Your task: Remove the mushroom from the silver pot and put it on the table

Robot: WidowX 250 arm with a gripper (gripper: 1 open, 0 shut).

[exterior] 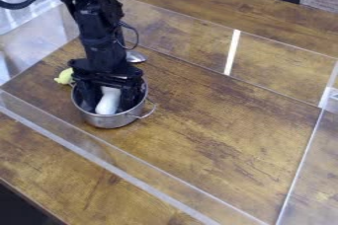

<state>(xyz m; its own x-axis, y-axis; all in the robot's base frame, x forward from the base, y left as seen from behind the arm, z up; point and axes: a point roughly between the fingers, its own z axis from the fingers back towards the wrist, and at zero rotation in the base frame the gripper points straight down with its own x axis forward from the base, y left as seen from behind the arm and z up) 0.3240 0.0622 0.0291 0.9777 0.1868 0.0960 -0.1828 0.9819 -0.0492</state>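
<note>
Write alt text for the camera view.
A black robot arm's open gripper reaches straight down into a silver pot over a white-stemmed mushroom, on a brown wooden table. A yellow-green toy lies beside the pot.

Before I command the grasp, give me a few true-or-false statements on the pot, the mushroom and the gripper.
1. The white-stemmed toy mushroom lies inside the small shiny steel pot. True.
2. The black gripper is lowered over the pot with its jaws open. True.
3. The mushroom already lies on the brown wood-plank table. False: it is in the pot.
4. A yellow-green toy lies to the right of the pot. False: it lies at the pot's left.
5. The pot is tipped on its side. False: it stands upright.
</note>
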